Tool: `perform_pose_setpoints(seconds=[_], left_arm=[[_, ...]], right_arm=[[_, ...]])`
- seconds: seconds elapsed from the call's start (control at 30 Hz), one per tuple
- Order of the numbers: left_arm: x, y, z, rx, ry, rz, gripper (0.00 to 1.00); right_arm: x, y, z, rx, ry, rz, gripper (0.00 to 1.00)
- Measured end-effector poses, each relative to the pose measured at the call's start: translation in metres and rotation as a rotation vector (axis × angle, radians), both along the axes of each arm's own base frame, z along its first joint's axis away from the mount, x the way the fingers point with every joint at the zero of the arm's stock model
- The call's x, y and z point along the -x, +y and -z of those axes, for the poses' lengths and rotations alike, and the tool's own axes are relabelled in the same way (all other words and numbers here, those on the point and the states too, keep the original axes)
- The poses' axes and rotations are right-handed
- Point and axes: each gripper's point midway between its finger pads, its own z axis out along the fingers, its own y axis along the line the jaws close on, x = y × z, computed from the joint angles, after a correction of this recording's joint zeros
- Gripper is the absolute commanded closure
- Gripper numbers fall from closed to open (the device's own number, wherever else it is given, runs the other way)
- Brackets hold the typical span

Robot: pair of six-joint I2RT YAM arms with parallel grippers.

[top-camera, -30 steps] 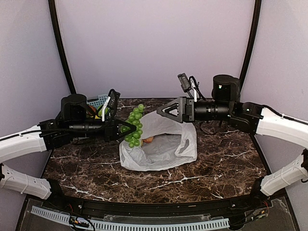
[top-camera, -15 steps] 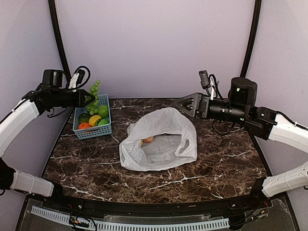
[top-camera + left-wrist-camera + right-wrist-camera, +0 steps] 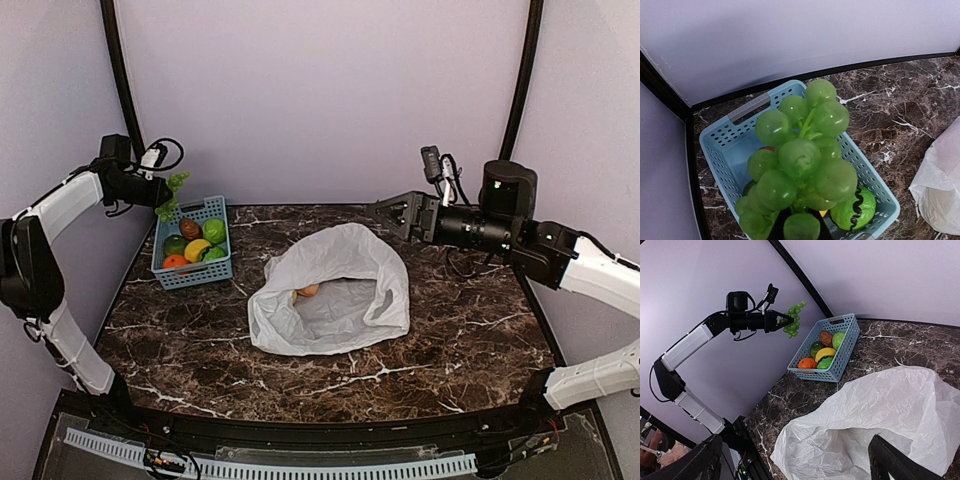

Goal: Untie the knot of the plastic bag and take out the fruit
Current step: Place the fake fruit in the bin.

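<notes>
Dark marble table [image 3: 450, 330], purple walls: grapes reach the basket.
White crinkly plastic bag [image 3: 340, 262] lies open in the middle, no knot to see, an orange fruit [image 3: 309, 290] still inside. A second ago the left gripper [image 3: 158, 190] was at the bag's mouth; now, pinched shut on a bunch of green grapes [image 3: 800, 160], it hangs over the blue lattice basket [image 3: 192, 272] far left, ready to drop them. Right gripper [image 3: 392, 210], jaws wide and empty, has backed off right.
</notes>
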Motion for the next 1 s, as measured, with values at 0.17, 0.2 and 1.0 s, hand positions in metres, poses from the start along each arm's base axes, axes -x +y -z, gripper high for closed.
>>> perform_pose_setpoints(seconds=[0.17,0.2,1.0], left_arm=[[-0.027,0.019,0.022,-0.088,0.009,-0.006,0.99],[-0.033,0.023,0.027,-0.103,0.016,-0.008,0.99],[-0.107,0.064,0.100,-0.299,0.097,-0.003,0.98]], right_arm=[[-0.004,-0.003,0.004,0.013,0.008,0.017,0.01],[-0.004,-0.004,0.004,0.014,0.009,0.020,0.01],[-0.032,-0.016,0.025,0.050,0.069,0.099,0.01]])
